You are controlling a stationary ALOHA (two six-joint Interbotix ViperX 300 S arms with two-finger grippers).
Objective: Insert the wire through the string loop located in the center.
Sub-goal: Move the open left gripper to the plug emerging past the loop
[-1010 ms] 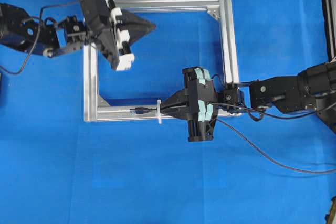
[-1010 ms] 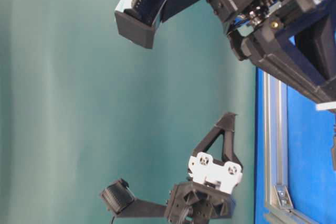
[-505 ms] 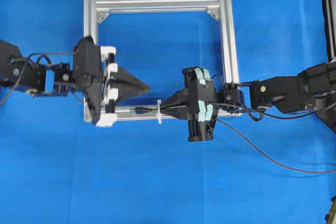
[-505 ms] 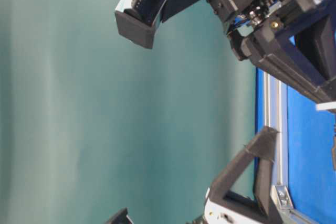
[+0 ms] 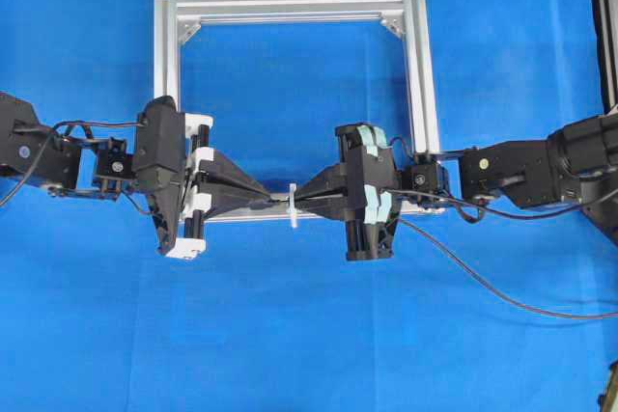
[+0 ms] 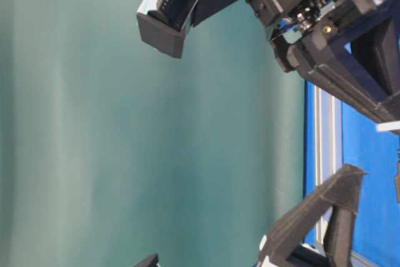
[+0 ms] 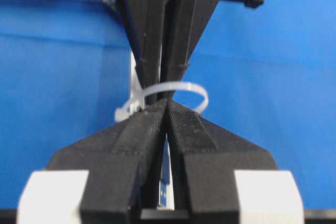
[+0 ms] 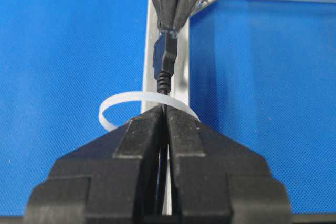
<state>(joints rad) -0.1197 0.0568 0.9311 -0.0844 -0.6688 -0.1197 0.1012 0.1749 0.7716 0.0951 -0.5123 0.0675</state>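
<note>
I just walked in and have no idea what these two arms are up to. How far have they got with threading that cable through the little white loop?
Mostly done: the plug of the wire already pokes through the string loop. In hand: the right gripper holds the wire behind the loop, while the left gripper has its tips at the plug on the far side. Left: pulling the wire further through.

Blue table [image 5: 290, 335]; silver aluminium frame [image 5: 290, 5] lies flat on it.

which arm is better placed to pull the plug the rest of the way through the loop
Left. The left gripper is at the plug beyond the string loop; the right gripper holds the wire on the entry side.
</note>
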